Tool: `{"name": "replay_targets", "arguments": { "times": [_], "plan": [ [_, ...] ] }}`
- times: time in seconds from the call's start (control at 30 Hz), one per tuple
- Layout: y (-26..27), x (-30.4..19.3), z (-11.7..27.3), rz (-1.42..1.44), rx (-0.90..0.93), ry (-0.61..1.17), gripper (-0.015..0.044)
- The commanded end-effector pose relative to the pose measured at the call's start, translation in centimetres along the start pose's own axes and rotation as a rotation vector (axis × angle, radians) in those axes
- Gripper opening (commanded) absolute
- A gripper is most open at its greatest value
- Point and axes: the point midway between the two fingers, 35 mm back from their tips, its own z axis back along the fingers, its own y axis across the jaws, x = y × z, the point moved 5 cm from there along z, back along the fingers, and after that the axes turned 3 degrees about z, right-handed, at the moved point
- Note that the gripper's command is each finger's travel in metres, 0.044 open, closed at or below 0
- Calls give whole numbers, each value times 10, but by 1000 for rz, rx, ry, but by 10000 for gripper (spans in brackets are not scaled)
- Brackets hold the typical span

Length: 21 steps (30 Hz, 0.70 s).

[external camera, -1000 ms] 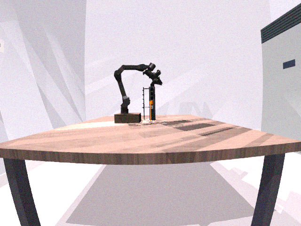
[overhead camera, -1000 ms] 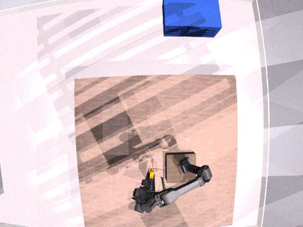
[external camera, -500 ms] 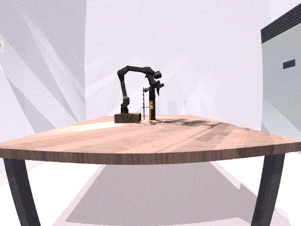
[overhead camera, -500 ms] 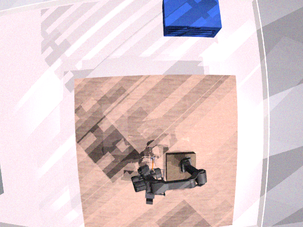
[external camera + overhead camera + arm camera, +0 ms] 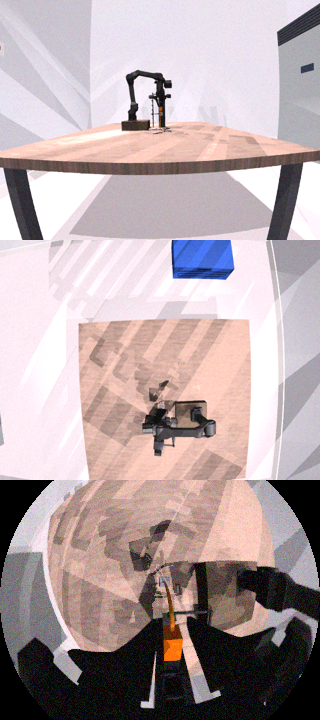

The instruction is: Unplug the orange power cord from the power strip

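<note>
From my station I see the gripper (image 5: 160,101) pointing straight down over the upright power strip (image 5: 162,117), the arm bent over from its base block (image 5: 135,125) on the wooden table (image 5: 160,152). The fingers stand part-way closed, at a moderate gap; I cannot tell from any view whether they bear on anything, and nothing is plainly clamped between them.

In the wrist view, the orange plug (image 5: 172,646) lies directly ahead of the fingers, centred on the line between the two fingertips, on the dark face of the power strip (image 5: 175,674). Its cord (image 5: 170,608) runs on beyond the plug, away from the fingers, toward the table surface, ending near a small pale fitting (image 5: 162,580).

In the exterior view, the plug (image 5: 160,109) shows as an orange patch just below the fingers, with the cord (image 5: 159,120) dropping straight under it to the table. Contact between the fingertips and the strip cannot be resolved.

In the top view, the gripper (image 5: 157,418) covers part of the strip.
</note>
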Motion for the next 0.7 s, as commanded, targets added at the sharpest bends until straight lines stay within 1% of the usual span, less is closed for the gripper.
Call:
{"name": "replay_targets", "arguments": {
  "times": [0.0, 0.67],
  "plan": [
    [0, -1, -1, -13, -12, 6, 160],
    [1, -31, -1, -13, -12, 8, 160]
  ]
}}
